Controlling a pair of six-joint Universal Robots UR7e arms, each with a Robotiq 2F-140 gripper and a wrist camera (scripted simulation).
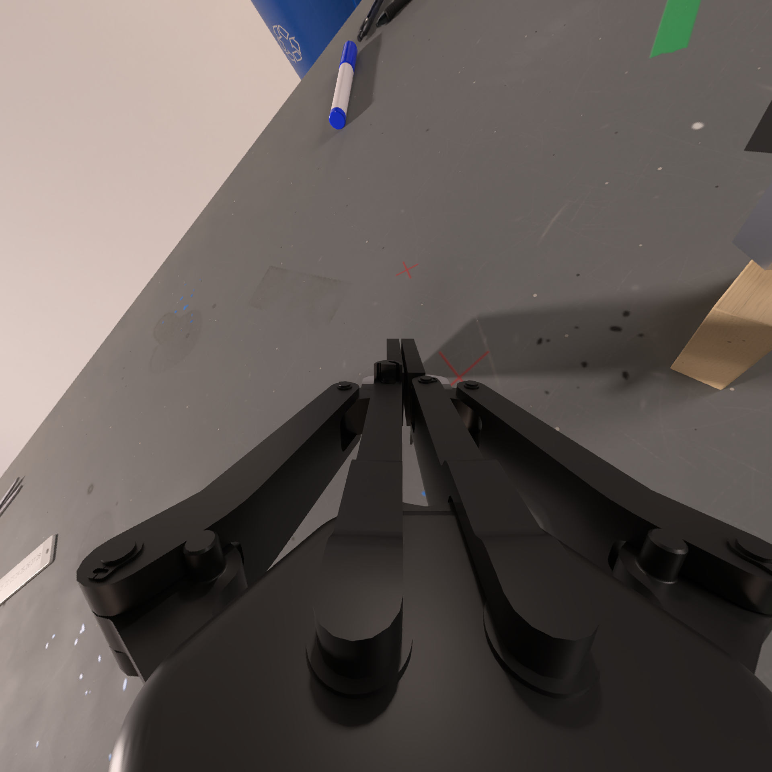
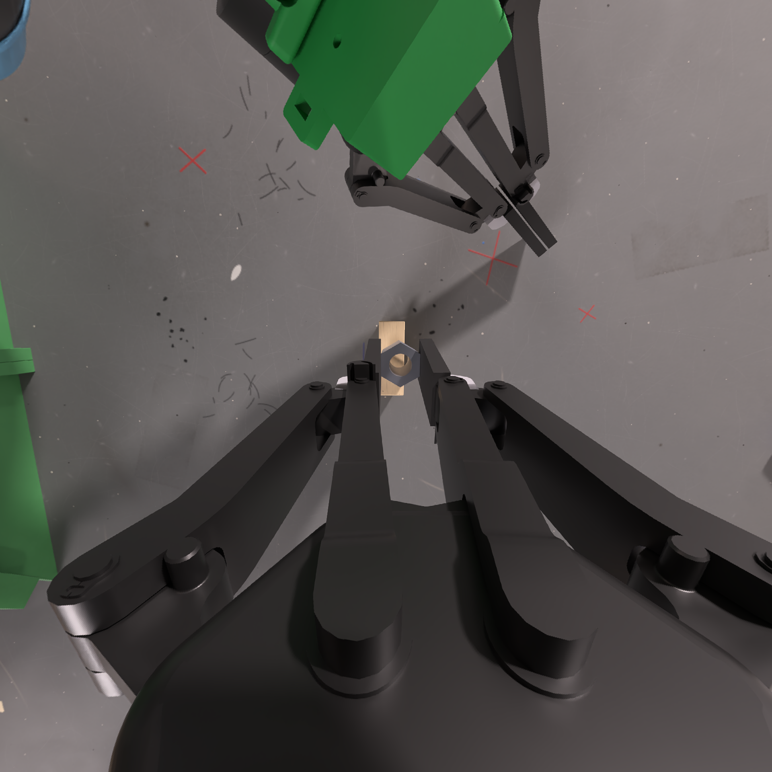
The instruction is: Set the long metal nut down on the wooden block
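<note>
Right wrist view, near to far. Closest, at 6 o'clock, right gripper (image 2: 400,363), pointing straight down, jaws slightly apart with the nut (image 2: 399,364) between them. Left jaw seemingly touching a flat of the nut, right jaw showing a sliver of gap; hard to tell whether gripped or just released. Nut seen end-on, bore open toward the camera, so long axis vertical, standing upright. Directly beneath, block (image 2: 392,332), a narrow strip running 12 to 6, on the grey tabletop (image 2: 125,259). Judged step: placing, nearly done, nut over the block's middle. Next move, as a judgement: open fully, lift straight up without nudging the upright nut. Farther, toward 1 o'clock, left gripper (image 2: 543,244), jaws pressed together, empty, well apart from the block.
</note>
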